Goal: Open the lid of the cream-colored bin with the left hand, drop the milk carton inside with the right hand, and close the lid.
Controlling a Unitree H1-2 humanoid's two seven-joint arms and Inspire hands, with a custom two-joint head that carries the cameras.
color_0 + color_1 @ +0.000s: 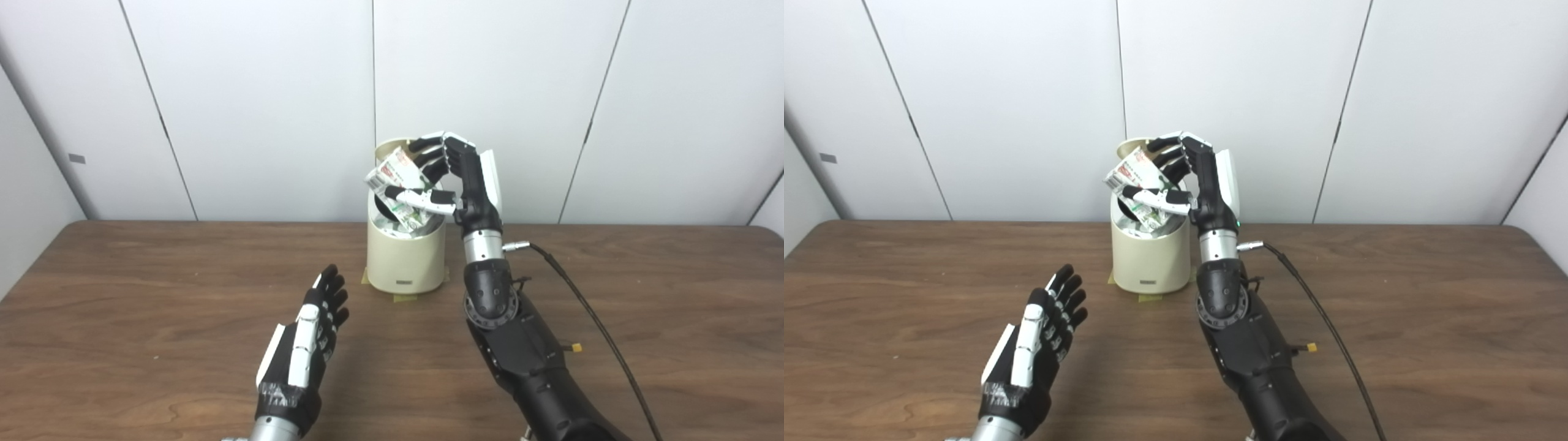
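The black-and-white left hand (304, 349) hovers low over the brown wood-grain table (122, 318), near the front left of the bin, palm turned inward, its fingers (334, 294) straight, a little apart and holding nothing. Just beyond it, towards the back of the table, stands the cream-coloured round bin (405, 260), with its lid (387, 147) tipped up at the rear and the mouth open; a small dark label sits low on the front wall, its writing too small to read, and bits of yellowish tape show at the base. The white milk carton with green and red print (398, 177) is tilted over the bin's mouth, its lower end within the opening, and the print on it cannot be read. The black-and-white right hand (453, 177) reaches in above the bin from the right, its fingers (429, 153) curled over the carton's top and the thumb pressed across its front, pinching it. A black cable (588, 306) trails from the right wrist across the table.
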